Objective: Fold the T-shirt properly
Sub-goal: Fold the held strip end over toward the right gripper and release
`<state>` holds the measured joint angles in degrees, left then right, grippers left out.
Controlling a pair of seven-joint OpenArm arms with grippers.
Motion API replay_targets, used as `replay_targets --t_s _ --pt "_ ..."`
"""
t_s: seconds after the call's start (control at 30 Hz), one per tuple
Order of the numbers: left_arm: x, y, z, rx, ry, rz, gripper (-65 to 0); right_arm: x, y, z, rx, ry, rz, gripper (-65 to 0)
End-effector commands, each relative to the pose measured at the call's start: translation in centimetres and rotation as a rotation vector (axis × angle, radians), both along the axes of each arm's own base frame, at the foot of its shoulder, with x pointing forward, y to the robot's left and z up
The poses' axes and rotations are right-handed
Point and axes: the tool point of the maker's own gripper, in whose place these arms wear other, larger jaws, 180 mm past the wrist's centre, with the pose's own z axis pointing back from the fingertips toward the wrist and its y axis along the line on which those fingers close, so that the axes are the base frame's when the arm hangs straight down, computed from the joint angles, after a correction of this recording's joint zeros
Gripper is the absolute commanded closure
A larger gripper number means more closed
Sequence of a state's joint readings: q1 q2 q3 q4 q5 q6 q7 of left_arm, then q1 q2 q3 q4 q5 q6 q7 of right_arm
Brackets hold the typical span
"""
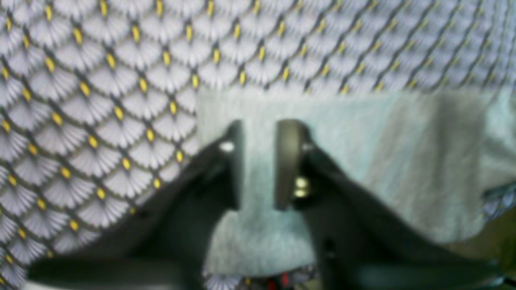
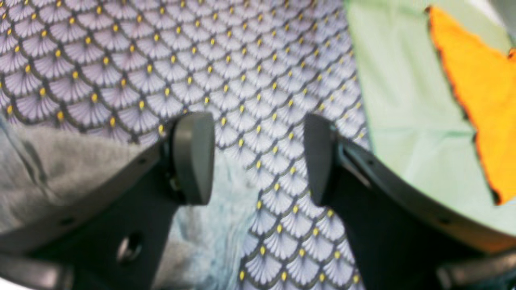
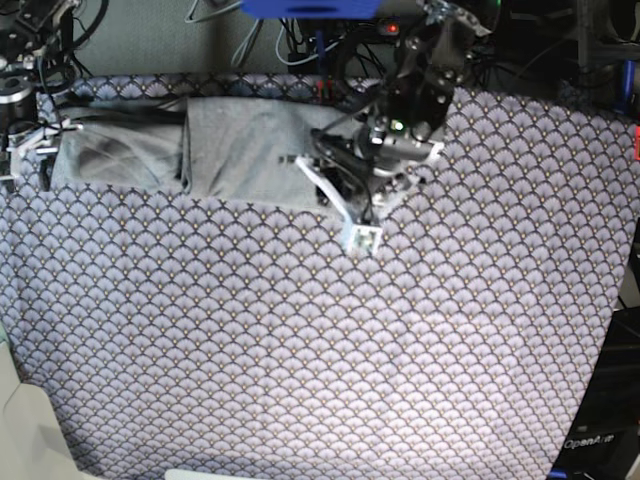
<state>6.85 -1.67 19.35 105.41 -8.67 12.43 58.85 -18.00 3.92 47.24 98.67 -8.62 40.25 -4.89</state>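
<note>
The light grey T-shirt (image 3: 240,150) lies folded into a wide band at the back left of the purple scallop table cloth (image 3: 330,340). My left gripper (image 1: 260,161) hovers over the band's right front corner. Its fingers stand nearly together, with grey T-shirt (image 1: 363,161) fabric visible well below through the narrow gap between them. My right gripper (image 2: 258,157) hovers open at the shirt's left end, over bare table cloth (image 2: 161,60). A grey fold of the T-shirt (image 2: 64,169) lies under its left finger (image 2: 193,157).
A pale green cloth (image 2: 407,112) with an orange piece (image 2: 483,92) on it lies beyond the table in the right wrist view. Cables and dark equipment (image 3: 300,40) crowd the table's back edge. The left arm (image 3: 410,90) reaches in from the back.
</note>
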Motion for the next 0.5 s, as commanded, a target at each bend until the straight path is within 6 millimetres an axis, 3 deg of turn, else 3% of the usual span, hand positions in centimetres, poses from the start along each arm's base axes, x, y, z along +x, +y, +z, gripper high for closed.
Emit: replay_targets --t_s 0.0,0.17,0.3,0.47 --pt "1.0 0.3 1.0 -0.010 -0.051 0.017 -2.2 0.2 -0.2 1.4 -0.021 -0.035 0.006 -35.9" --pt "0.8 1.8 -0.4 0.012 -0.014 0.053 0.0 -1.3 -1.6 -0.5 0.005 0.106 -0.042 -35.9" --pt "0.6 2.0 -1.2 0.023 0.010 0.057 0.0 -2.3 -2.6 -0.7 0.093 0.171 -0.100 -36.0" --pt "0.7 2.0 -1.2 0.022 0.007 0.057 0.0 -3.5 -3.5 -1.2 0.195 0.306 -0.123 -41.3"
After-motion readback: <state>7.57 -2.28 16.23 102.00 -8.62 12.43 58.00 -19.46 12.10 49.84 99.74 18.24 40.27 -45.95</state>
